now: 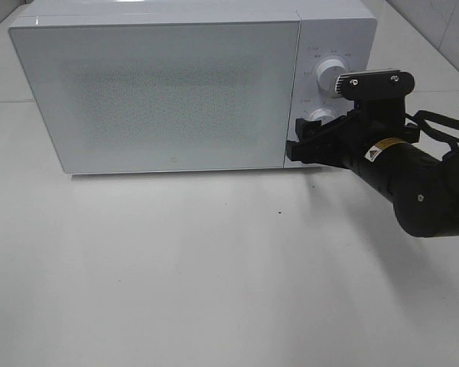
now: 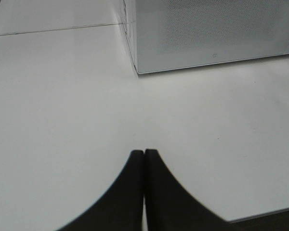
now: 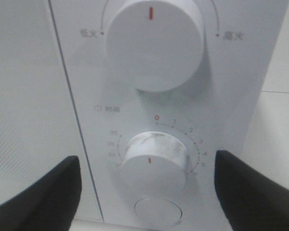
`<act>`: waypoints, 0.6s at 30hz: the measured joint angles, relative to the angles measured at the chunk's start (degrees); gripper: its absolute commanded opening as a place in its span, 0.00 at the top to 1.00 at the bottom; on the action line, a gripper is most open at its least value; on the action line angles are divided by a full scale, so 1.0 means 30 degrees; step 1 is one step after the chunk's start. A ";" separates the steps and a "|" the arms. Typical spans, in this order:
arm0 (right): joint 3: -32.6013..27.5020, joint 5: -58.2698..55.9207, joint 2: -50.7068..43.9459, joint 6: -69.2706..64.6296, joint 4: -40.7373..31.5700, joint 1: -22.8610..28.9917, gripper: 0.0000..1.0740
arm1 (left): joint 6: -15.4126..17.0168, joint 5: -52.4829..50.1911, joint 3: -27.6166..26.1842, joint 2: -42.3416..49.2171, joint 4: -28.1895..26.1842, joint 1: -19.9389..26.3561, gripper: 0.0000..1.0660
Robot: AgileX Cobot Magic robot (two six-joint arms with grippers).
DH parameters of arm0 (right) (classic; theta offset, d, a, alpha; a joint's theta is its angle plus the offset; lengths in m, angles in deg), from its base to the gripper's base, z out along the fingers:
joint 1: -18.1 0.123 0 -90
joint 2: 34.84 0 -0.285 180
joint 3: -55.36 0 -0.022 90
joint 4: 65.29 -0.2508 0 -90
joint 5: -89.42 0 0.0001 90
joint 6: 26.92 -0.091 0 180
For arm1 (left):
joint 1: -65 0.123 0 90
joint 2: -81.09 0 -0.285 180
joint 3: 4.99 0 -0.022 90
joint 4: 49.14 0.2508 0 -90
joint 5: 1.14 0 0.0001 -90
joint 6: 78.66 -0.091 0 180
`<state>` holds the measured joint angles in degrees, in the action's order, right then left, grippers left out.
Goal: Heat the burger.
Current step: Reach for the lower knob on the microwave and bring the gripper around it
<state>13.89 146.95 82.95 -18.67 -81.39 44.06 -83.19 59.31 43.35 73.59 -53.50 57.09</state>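
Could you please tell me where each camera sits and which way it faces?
Exterior high: mounted high, looking down on the microwave and table; the right arm shows, right gripper at the lower knob.
Left wrist: on the left arm, low over the table, facing the microwave's corner; the shut left gripper shows.
Right wrist: on the right arm, close to the control panel; open fingertips flank the lower knob.
Shared: all three see the microwave; exterior and right wrist share both knobs.

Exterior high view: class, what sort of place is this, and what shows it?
Probably a mock kitchen set up for robot trials: a white microwave with two dials, door shut, stands on a plain white table, and a black robot arm reaches to those dials.
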 measured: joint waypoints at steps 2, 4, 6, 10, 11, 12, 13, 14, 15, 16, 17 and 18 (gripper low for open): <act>0.0095 0.0057 0.0134 0.0000 -0.0172 0.0000 0.33 | 0.0000 0.0000 0.0000 0.0000 0.0000 0.0000 1.00; 0.0286 0.0153 0.0344 0.0019 -0.0401 0.0000 0.33 | 0.0000 0.0000 0.0000 0.0000 0.0000 0.0000 1.00; 0.0611 0.0267 0.0764 0.0038 -0.0535 0.0000 0.33 | 0.0000 0.0000 0.0000 0.0000 0.0000 0.0000 1.00; 0.0840 0.0172 0.1337 0.0057 -0.0611 0.0038 0.34 | 0.0000 0.0000 0.0000 0.0000 0.0000 0.0000 1.00; 0.0879 0.0153 0.1490 0.0057 -0.0611 0.0038 0.35 | 0.0000 0.0000 0.0000 0.0000 0.0000 0.0000 1.00; 0.0879 0.0153 0.1490 0.0057 -0.0611 0.0038 0.35 | 0.0000 0.0000 0.0000 0.0000 0.0000 0.0000 1.00; 0.0917 0.0210 0.1642 0.0115 -0.0611 0.0038 0.38 | 0.0000 0.0000 0.0000 0.0000 0.0000 0.0000 1.00; 0.0917 0.0210 0.1642 0.0115 -0.0611 0.0038 0.38 | 0.0000 0.0000 0.0000 0.0000 0.0000 0.0000 1.00; 0.0917 0.0363 0.1738 0.0229 -0.0630 0.0038 0.42 | 0.0019 0.0000 0.0000 0.0000 0.0000 0.0000 1.00; 0.0917 0.0477 0.1757 0.0439 -0.0688 0.0038 0.44 | 0.0019 0.0000 0.0000 0.0000 0.0000 0.0000 1.00; 0.0917 0.0477 0.1757 0.0439 -0.0688 0.0038 0.44 | 0.0019 0.0000 0.0000 0.0000 0.0000 0.0000 1.00; 0.0917 0.0535 0.1757 0.0477 -0.0688 0.0038 0.48 | 0.0019 0.0000 0.0000 0.0000 0.0000 0.0000 1.00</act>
<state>16.64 148.55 88.22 -17.23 -83.45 44.17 -83.13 59.31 43.35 73.59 -53.50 57.09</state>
